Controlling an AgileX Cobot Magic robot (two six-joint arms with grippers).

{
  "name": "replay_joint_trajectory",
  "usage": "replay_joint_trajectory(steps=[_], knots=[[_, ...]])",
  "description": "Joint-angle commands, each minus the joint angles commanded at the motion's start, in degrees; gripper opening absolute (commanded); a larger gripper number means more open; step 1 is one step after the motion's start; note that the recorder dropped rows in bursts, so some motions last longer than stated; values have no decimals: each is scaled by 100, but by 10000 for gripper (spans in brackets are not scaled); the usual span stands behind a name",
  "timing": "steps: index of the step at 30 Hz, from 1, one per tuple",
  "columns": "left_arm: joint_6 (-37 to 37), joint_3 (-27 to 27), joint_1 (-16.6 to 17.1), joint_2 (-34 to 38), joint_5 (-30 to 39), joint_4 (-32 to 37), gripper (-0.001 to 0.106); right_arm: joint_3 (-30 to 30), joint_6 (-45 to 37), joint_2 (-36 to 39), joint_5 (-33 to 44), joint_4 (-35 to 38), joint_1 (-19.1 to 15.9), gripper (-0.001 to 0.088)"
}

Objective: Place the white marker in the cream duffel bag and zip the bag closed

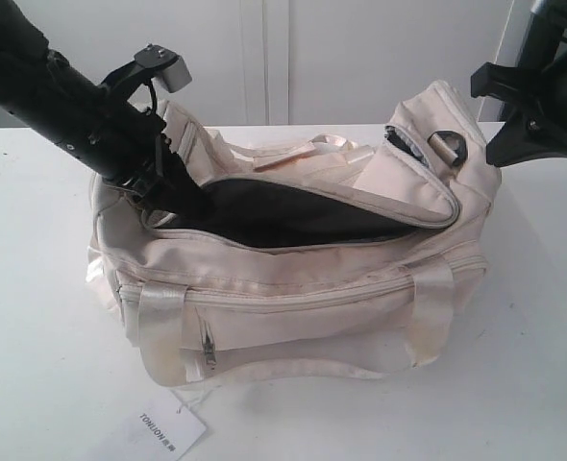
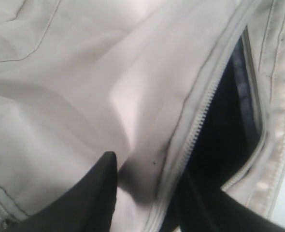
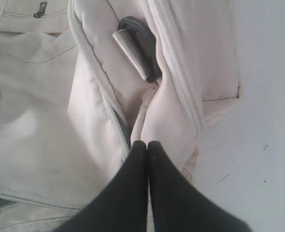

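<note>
My left tool [image 2: 149,169] stands open, jaws astride the zipper edge of the cream duffel bag [image 1: 293,298]. One finger lies on the outer fabric and the other sits in the dark mouth. My right tool [image 3: 147,143] is pressed shut and empty, above the bag's end. The bag sits on the white counter [image 1: 34,336], main zipper gaping, the inside too dark to read. I can't find the white marker in any view.
</note>
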Motion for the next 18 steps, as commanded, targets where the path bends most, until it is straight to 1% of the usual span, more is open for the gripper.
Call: replay_joint_trajectory(steps=[12, 18], knots=[[-12, 0, 0, -425, -143, -45, 475, 0, 0, 0, 0, 0, 0, 0], [-36, 0, 0, -726, -413, -60, 475, 0, 0, 0, 0, 0, 0, 0]])
